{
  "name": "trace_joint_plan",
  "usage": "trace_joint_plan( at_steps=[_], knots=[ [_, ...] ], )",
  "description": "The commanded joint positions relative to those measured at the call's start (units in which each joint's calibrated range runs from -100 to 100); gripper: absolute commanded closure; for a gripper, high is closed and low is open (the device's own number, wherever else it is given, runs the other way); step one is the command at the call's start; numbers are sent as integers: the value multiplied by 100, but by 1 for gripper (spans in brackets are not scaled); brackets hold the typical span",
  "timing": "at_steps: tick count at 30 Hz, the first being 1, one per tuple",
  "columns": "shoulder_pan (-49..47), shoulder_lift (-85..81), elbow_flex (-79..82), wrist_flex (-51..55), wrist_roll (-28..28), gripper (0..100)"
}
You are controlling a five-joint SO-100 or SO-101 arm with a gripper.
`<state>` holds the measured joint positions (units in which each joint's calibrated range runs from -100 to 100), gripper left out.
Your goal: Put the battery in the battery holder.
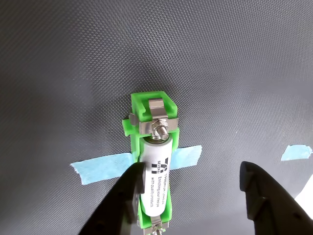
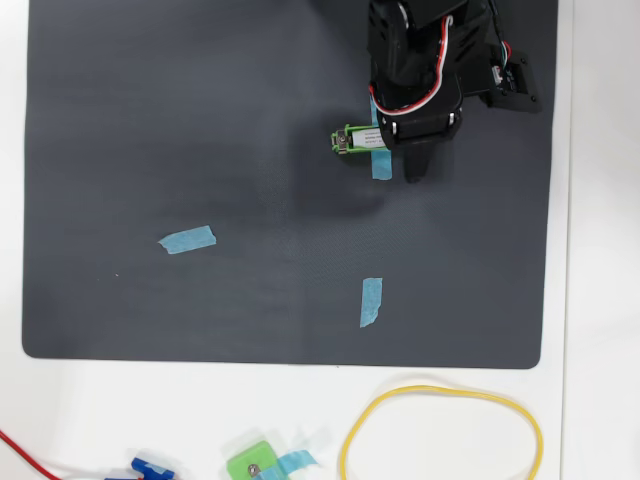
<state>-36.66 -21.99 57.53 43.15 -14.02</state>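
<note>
The silver-white battery [image 1: 157, 183] with dark print lies inside the narrow bright-green battery holder [image 1: 149, 108], its end against the metal contact and screw. A blue tape strip [image 1: 98, 166] crosses under the holder. My gripper [image 1: 191, 169] is open and empty. Its left black finger [image 1: 128, 196] is right beside the holder's left side, and its right finger [image 1: 264, 196] stands well apart on the mat. In the overhead view the holder [image 2: 349, 140] with the battery [image 2: 361, 140] pokes out left of my gripper [image 2: 398, 155], which partly covers it.
The dark mat [image 2: 150, 120] carries two loose blue tape strips [image 2: 187, 239] [image 2: 371, 301]. On the white table in front of it lie a yellow loop [image 2: 440, 435], a squarish green piece [image 2: 252, 463] and a red wire [image 2: 25, 455].
</note>
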Motion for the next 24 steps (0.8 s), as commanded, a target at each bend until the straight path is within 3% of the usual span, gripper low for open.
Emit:
trace_joint_plan(
  at_steps=[1,6,9,24],
  knots=[
    [-65,-23,-185,20,-7,79],
    [-34,-23,-185,20,14,81],
    [-13,-23,-185,20,30,100],
    [-65,787,-714,457,35,100]
  ],
)
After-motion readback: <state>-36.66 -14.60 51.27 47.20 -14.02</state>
